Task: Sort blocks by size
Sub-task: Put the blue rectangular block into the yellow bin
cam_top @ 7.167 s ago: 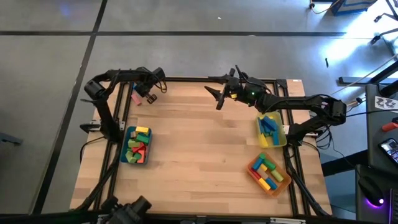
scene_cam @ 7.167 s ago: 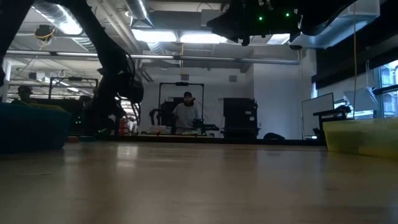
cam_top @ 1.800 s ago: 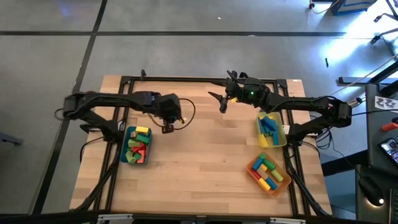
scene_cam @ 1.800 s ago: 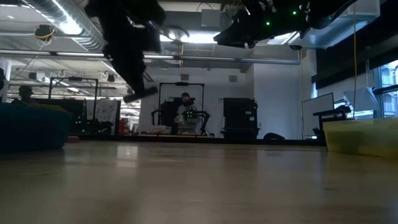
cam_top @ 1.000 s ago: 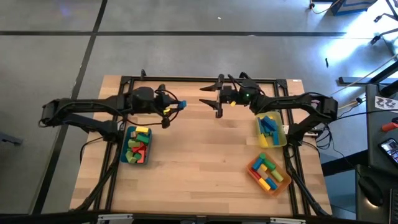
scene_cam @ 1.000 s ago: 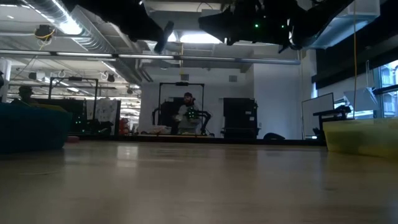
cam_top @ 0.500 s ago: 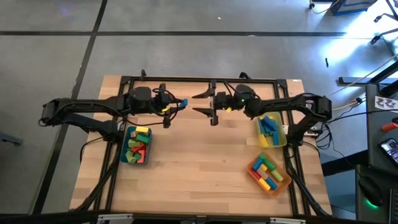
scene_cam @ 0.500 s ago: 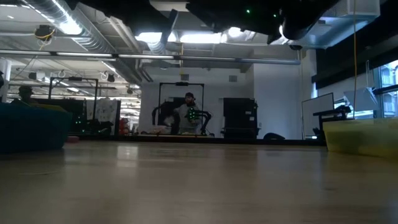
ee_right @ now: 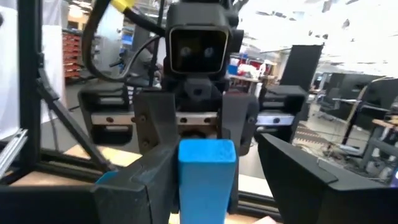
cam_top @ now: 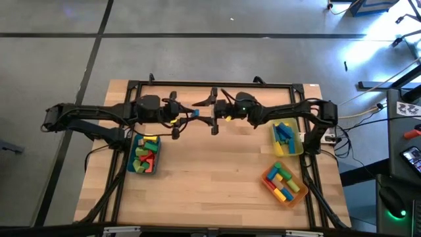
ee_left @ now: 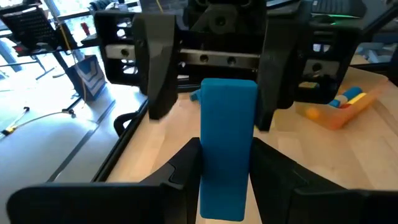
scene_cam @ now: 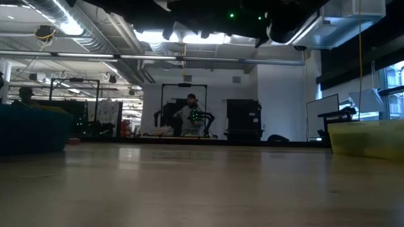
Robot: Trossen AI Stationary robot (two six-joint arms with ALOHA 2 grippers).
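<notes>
A blue bar block point(cam_top: 195, 114) is held in the air over the table's far middle. My left gripper point(cam_top: 185, 116) is shut on it and points toward the table's right. My right gripper point(cam_top: 212, 113) faces it, open, with one finger on each side of the block's free end point(ee_left: 227, 93), apart from it as far as shows. In the right wrist view the block point(ee_right: 207, 177) stands between my open right fingers point(ee_right: 146, 180). Other blocks lie in three trays. My left gripper pinches the blue block's two long sides point(ee_left: 208, 180) between its two fingers point(ee_left: 180, 168), on the lower half. The fingers are level, come from the table's left and lie across the block. The block sticks up above the fingers, upright and clear of the table.
A teal tray point(cam_top: 135, 164) with mixed blocks sits at the left. A yellow tray point(cam_top: 297, 148) with blue blocks and an orange tray point(cam_top: 266, 179) with mixed blocks sit at the right. Bare wood lies in the middle and near part of the table. A person is in the room behind.
My right gripper has gone toward the table's left, up to my left gripper, and its open fingers now stand around the blue block's free end. My left gripper has picked up the block, lifted it high and brought it toward the table's middle.
</notes>
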